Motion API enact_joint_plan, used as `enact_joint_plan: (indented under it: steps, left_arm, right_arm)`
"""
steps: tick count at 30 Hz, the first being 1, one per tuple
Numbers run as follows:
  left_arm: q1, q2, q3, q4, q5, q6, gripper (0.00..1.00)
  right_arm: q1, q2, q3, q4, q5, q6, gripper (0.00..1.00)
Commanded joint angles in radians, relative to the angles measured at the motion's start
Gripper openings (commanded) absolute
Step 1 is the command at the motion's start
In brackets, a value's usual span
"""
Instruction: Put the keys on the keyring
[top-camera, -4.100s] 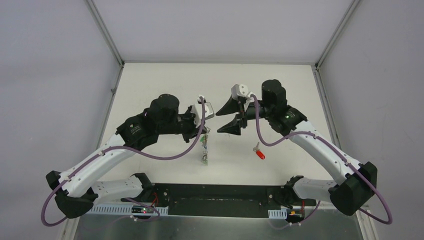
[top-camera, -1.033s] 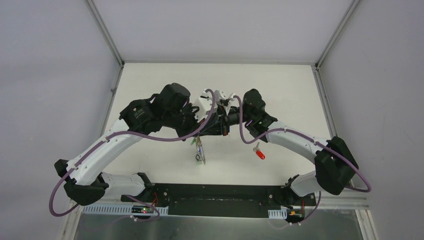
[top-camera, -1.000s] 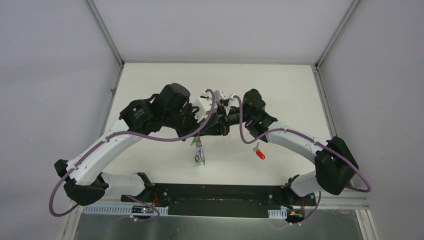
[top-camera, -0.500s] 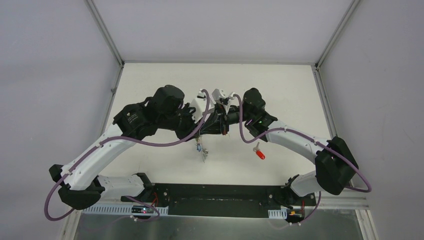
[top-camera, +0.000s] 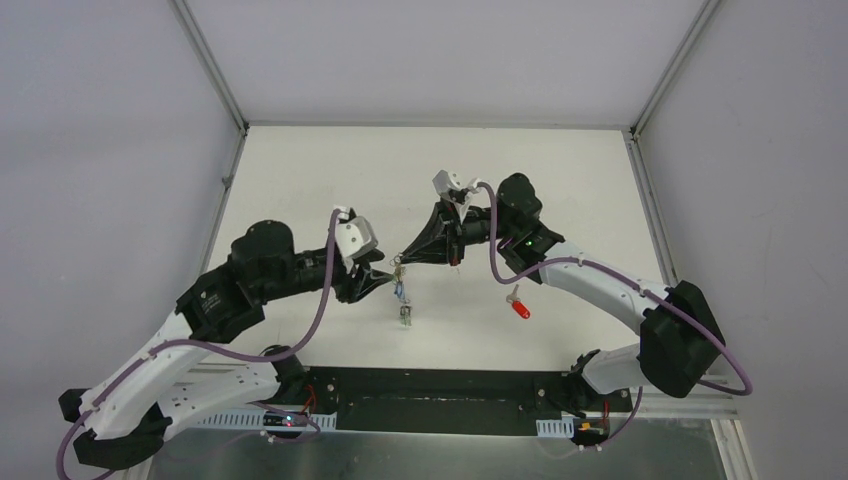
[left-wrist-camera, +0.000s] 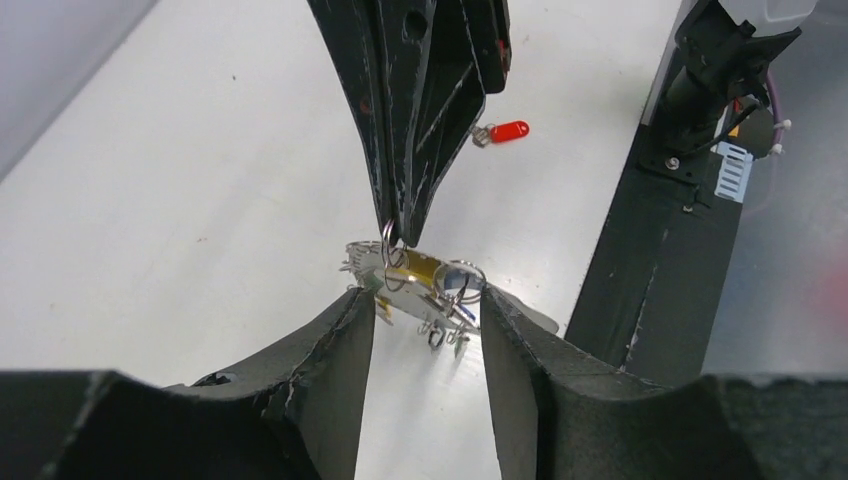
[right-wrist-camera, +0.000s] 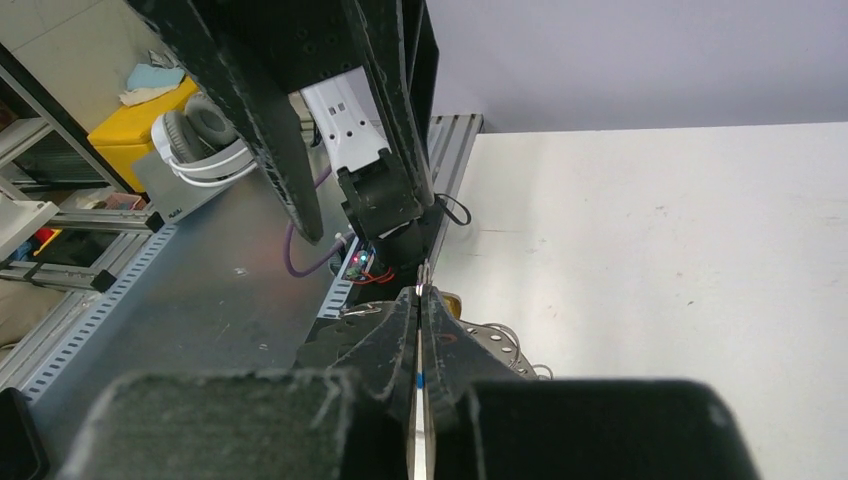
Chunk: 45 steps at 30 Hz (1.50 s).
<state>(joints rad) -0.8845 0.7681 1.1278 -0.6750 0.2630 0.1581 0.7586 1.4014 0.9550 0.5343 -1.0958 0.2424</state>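
Keys (left-wrist-camera: 418, 283), light, stiff and slick, dangle above the counter (left-wrist-camera: 200, 200) from the thin keyring (left-wrist-camera: 388, 245) pinched in the closed right fingers (left-wrist-camera: 400, 120), left fingers (left-wrist-camera: 320, 370) parted astride them; the stray red key (left-wrist-camera: 505, 131) looks best gripped by its plastic head.

From above, the keys (top-camera: 402, 296) were too small to tell apart. In the right wrist view, the right gripper (right-wrist-camera: 421, 294) hid most of them.

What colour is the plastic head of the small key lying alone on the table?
Red; the key shows best in the left wrist view.
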Motion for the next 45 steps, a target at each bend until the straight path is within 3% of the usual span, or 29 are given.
enact_joint_plan:
  steps: [1, 7, 22, 31, 44, 45]
  left_arm:
    - [-0.008, -0.108, -0.124, 0.221, -0.005, 0.033, 0.45]
    - [-0.008, -0.175, -0.212, 0.26, -0.002, 0.058, 0.36]
    - [-0.008, -0.103, -0.205, 0.278, -0.021, 0.04, 0.22]
    - [-0.008, -0.088, -0.226, 0.289, -0.024, 0.034, 0.0]
    - [-0.008, -0.086, -0.264, 0.276, -0.021, 0.035, 0.0]
    - [-0.008, -0.087, -0.262, 0.277, -0.017, 0.038, 0.03]
  right_arm:
    - [-0.011, -0.051, 0.006, 0.115, -0.01, 0.05, 0.0]
    - [-0.013, -0.052, -0.008, 0.168, -0.027, 0.09, 0.0]
    - [-0.013, -0.05, -0.012, 0.176, -0.036, 0.102, 0.0]
    - [-0.013, -0.045, -0.009, 0.191, -0.035, 0.114, 0.0]
    - [-0.014, -0.047, -0.007, 0.216, -0.039, 0.132, 0.0]
    - [-0.013, -0.047, -0.008, 0.217, -0.038, 0.133, 0.0]
